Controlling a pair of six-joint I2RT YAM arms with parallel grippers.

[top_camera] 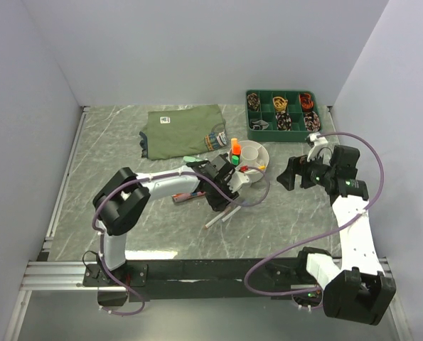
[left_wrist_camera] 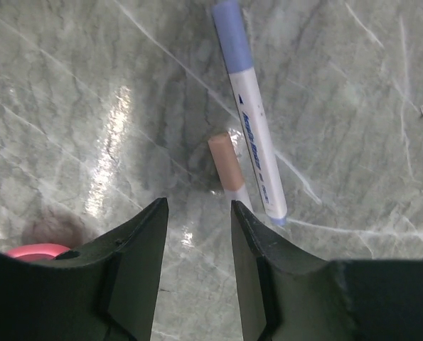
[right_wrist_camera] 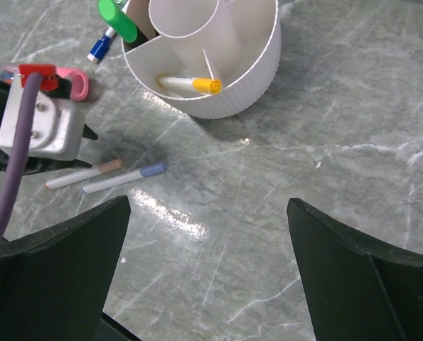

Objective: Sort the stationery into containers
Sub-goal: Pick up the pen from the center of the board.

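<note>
Stationery lies partly sorted. In the right wrist view the white round tub (right_wrist_camera: 252, 71) sits at the top centre of the frame. A yellow-capped pen (right_wrist_camera: 190, 84) rests in its near compartment, and a green highlighter (right_wrist_camera: 117, 18) sticks out of a compartment at the tub's upper left. A blue-tipped pen (right_wrist_camera: 99, 48) shows just beside the tub's left wall; I cannot tell whether it is in the tub or on the table.

Left of centre, two thin white pens lie side by side on the grey marbled table (right_wrist_camera: 325, 142), apart from the tub: a peach-capped pen (right_wrist_camera: 83, 174) and a blue-capped pen (right_wrist_camera: 124, 177). A pink-handled pair of scissors lies above them at the left edge.

In the left wrist view the left gripper (left_wrist_camera: 197, 213) hovers over these two pens. Its black fingers (left_wrist_camera: 143, 249) are parted by a modest gap with nothing between them. The peach cap lies just above that gap, its barrel running down behind the right-hand fingertip, and the blue-capped pen lies just beside it on the right.

The right gripper (right_wrist_camera: 207, 206) is spread wide and holds nothing, its fingers filling the lower corners of its own view.

In the top view an orange highlighter (top_camera: 234, 145) stands in the tub. An olive shirt (top_camera: 183, 131) lies to the upper left and a dark green tray (top_camera: 267, 111) to the upper right.
</note>
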